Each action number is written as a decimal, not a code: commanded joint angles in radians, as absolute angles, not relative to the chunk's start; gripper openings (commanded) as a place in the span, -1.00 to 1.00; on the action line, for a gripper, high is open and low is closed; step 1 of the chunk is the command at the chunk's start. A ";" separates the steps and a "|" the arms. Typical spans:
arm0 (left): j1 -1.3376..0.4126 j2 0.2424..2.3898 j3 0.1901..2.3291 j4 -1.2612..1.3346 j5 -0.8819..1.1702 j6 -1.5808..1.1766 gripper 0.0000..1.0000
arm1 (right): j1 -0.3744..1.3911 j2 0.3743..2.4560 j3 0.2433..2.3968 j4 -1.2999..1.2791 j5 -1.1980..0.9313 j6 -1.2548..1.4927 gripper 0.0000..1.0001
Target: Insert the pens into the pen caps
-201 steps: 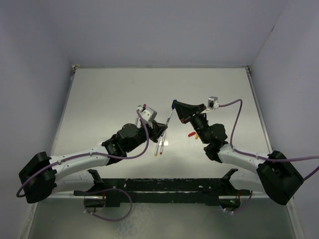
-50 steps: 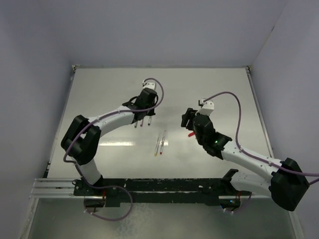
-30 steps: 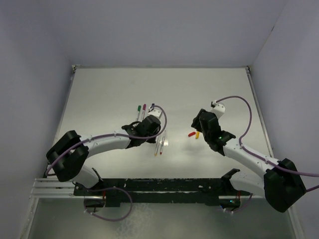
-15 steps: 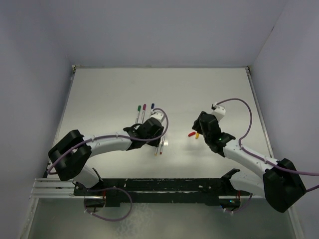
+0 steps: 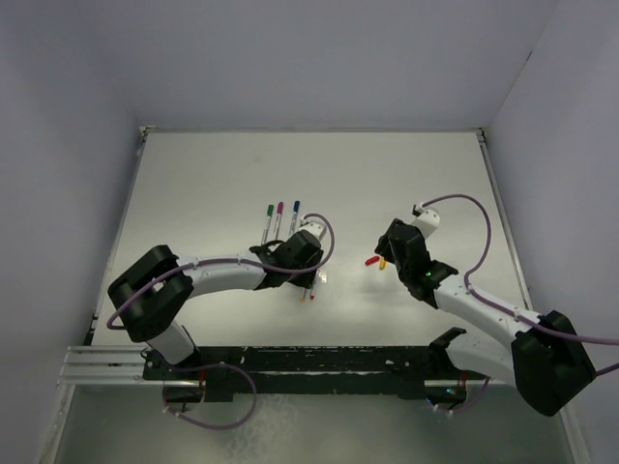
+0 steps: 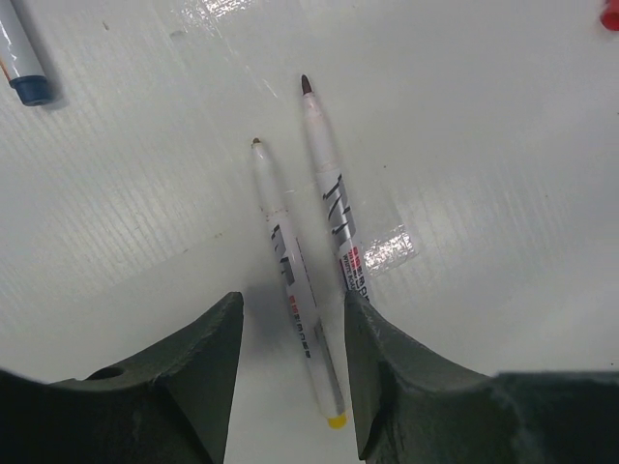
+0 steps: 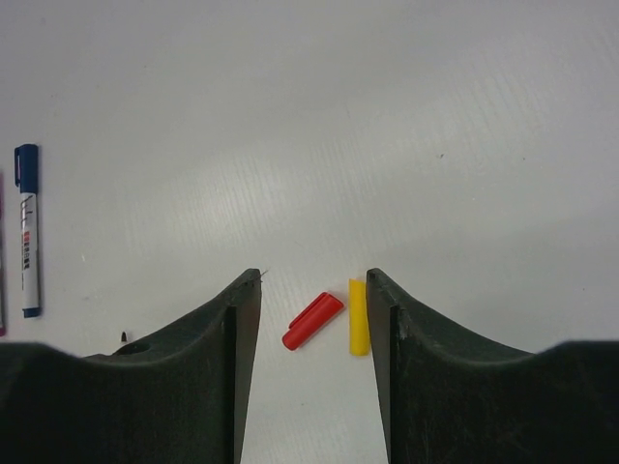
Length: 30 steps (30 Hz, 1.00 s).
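Across the table (image 5: 193,174), the left arm has come down in the middle. Three capped pens (image 5: 279,215) now lie released in a row there. The left gripper (image 6: 292,302) has widened, its jaws open astride the yellow-ended pen (image 6: 288,271), with the red-tipped pen (image 6: 327,188) alongside. The right gripper (image 7: 312,280) hovers with jaws open and empty over the red cap (image 7: 312,321) and yellow cap (image 7: 358,317). Judgement: three pens done, two outstanding.
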<state>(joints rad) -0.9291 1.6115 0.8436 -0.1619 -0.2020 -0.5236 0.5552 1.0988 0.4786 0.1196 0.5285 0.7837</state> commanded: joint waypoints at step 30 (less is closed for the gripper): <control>-0.939 1.815 0.987 -0.430 -0.186 -0.529 -0.39 | 0.550 1.053 0.479 0.147 0.520 0.829 -0.04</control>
<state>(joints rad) -0.9325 1.7355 1.0019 -0.3859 -0.2394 -0.5308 0.5549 1.0729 0.4664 0.1333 0.5053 0.8101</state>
